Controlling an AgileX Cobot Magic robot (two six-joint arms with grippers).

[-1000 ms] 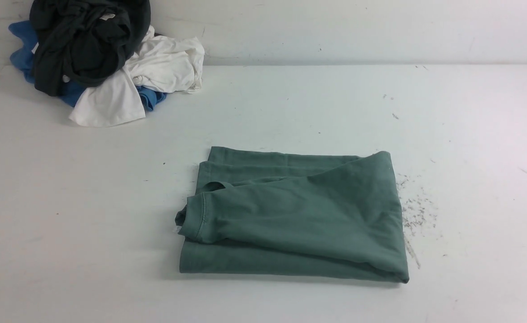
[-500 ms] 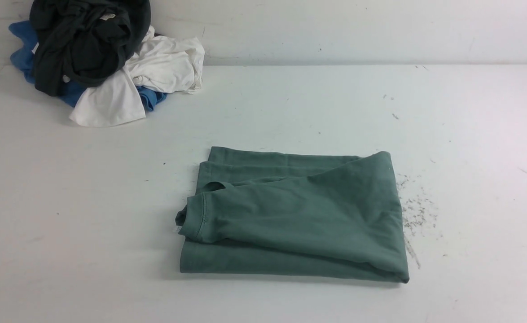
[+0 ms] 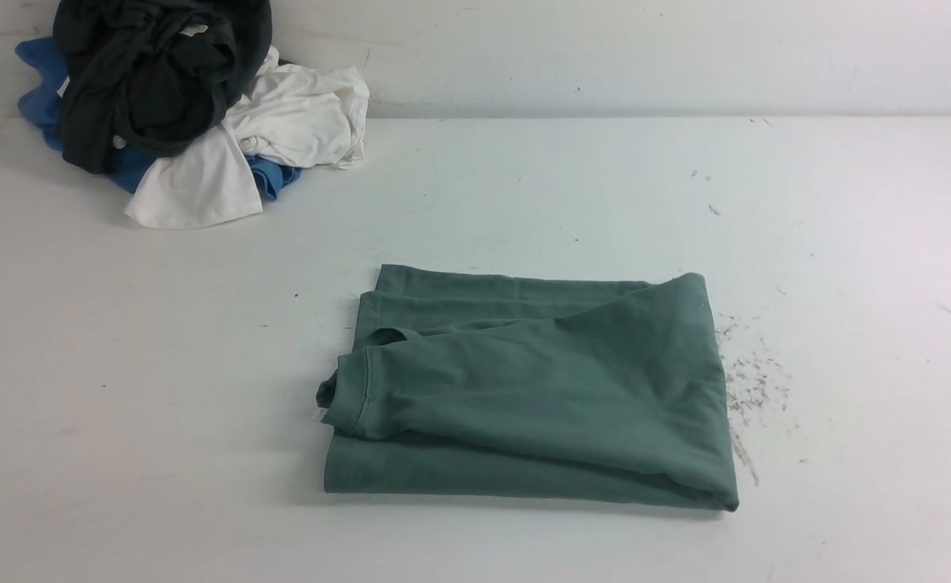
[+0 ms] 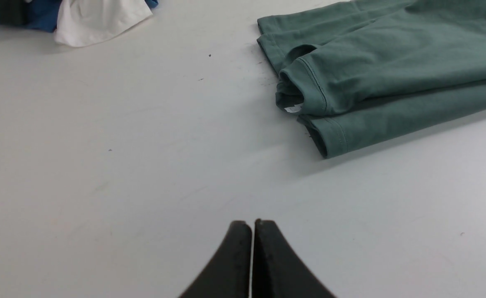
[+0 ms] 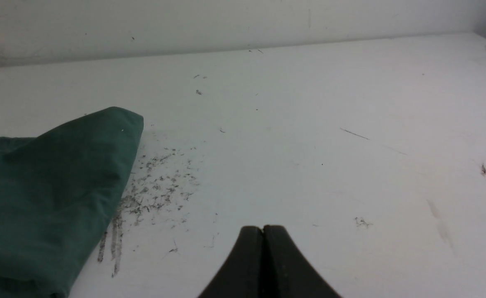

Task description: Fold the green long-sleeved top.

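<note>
You have a flat white surface (image 3: 524,186) backed by a white wall (image 3: 646,48). Against that wall, at the surface's far left corner, sits a heap of crumpled clothes: a dark charcoal garment (image 3: 151,73) on top, a white cotton piece (image 3: 281,129) spilling to the right of it, and blue fabric (image 3: 38,89) showing beneath. On the surface's right half, a patch of dark scuff marks (image 3: 747,389) speckles the white.

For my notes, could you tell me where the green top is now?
In the front view, the green top lies folded at the table's centre, slightly right, beside dark scuffs.
</note>
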